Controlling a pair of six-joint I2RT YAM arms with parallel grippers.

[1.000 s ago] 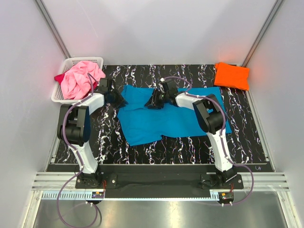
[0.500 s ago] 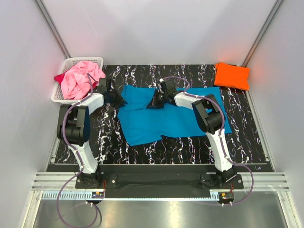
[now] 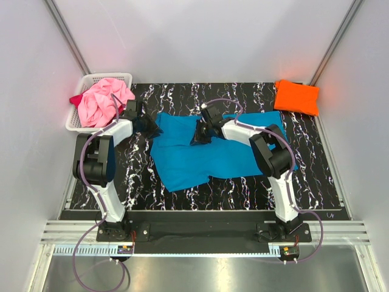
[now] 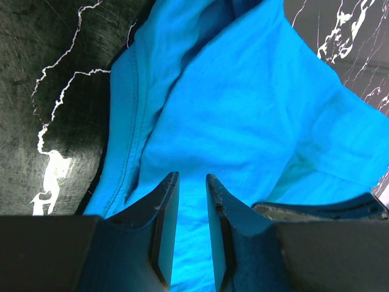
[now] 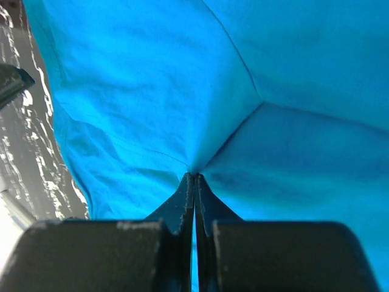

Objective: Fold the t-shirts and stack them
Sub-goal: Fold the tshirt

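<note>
At the far left, off the back corner of a black table [image 3: 316, 176] veined with white, stands a white basket [image 3: 85, 79]. A crumpled pink t-shirt [image 3: 103, 100] is heaped in it, and a bit of dark red t-shirt [image 3: 75, 99] pokes out from under the pink at the basket's left side.

Just right of the basket, the left gripper [image 3: 152, 129] sits low at the left edge of a blue t-shirt [image 3: 188, 161]. In the left wrist view, its fingers [image 4: 165, 213] are a narrow gap apart above the shirt's stitched hem, with blue cloth showing in the gap. It is not possible to tell whether any cloth is caught between them.

The blue t-shirt lies spread across the middle of the table, rumpled, its near left part reaching toward the arm bases.

The right gripper [image 3: 197, 137] is down on the shirt's upper middle, right of the left gripper. In the right wrist view, its fingers [image 5: 182, 198] are pressed together, pinching a small peak of blue cloth, with creases fanning out from the pinch.

At the far right back corner lies an orange t-shirt [image 3: 296, 96], folded into a neat block, well apart from the blue one.
</note>
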